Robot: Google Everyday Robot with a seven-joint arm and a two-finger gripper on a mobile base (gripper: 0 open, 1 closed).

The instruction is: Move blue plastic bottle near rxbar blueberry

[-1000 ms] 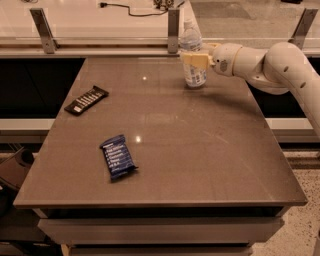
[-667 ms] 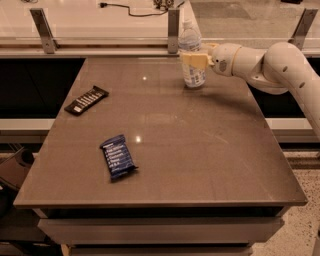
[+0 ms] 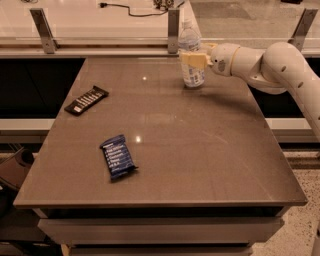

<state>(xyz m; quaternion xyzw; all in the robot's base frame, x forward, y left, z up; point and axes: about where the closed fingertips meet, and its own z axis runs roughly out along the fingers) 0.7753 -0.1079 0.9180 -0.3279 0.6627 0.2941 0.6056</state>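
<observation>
Where the table (image 3: 200, 150) meets its far edge, right of centre, one bottle (image 3: 193, 78) is seen standing upright, white cap on. One pincer (image 3: 192, 60) is counted, at the end of one white arm (image 3: 272, 62) that is reached in from the right. The pincer is clamped on the bottle at mid-height, with one yellowish finger (image 3: 194, 60) laid across the front of it. Only one container is counted, the bottle; what is held in it cannot be told.

Two bars are counted, both lying flat on the table. One blue bar (image 3: 118, 156) is placed at the near left, well apart from the bottle. One black bar (image 3: 86, 100) is placed at the left edge, farther back, apart from the blue bar. Nothing is touched by either bar except the table.

Three metal posts are counted behind the table: one at the left (image 3: 42, 24), one just behind the bottle (image 3: 173, 25), one at the right (image 3: 301, 24). One cable (image 3: 131, 12) is seen on the pale surface beyond them.
</observation>
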